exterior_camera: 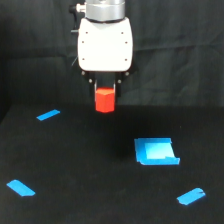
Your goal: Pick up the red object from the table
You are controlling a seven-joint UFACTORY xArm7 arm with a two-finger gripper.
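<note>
The red object (pixel 105 100), a short red-orange hexagonal block, hangs in the air above the table (pixel 75 160), just under the white gripper body. My gripper (pixel 105 93) is shut on the block's upper part, its dark fingers on either side of it. The block's lower half shows below the fingers and does not touch the black surface.
A blue square piece (pixel 156 151) lies on the table toward the exterior view's right, lower than the gripper. Blue tape strips mark the surface at the left (pixel 48 115), lower left (pixel 21 188) and lower right (pixel 190 196). A black cloth backdrop hangs behind.
</note>
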